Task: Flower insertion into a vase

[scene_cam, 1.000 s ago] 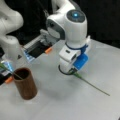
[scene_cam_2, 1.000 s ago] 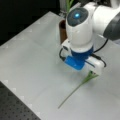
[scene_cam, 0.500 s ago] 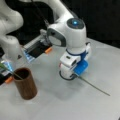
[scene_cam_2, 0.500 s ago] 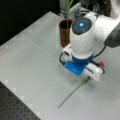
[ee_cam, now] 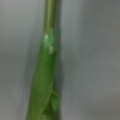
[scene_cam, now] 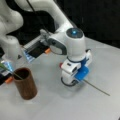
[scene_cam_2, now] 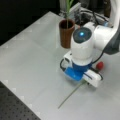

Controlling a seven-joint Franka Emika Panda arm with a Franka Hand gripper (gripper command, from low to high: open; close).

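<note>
Where the arm bends down to the grey table, the gripper sits low over the surface, right above a thin green flower stem lying flat there. In both front views the stem runs out from under the blue part of the hand toward the table edge; its other end, a red flower head, shows past the gripper in one of them. Whether the jaws are closed on the stem or stand apart cannot be told, since the hand body covers them. The wrist view is filled by the stem seen very close: a bright green swollen part below, a thinner olive stalk above, grey table behind.

The vase, a brown wood-look cylinder, stands upright on the table well apart from the gripper, toward a front view's left. It already holds one green stalk, which rises from its dark mouth in a front view and leans out over the rim.
</note>
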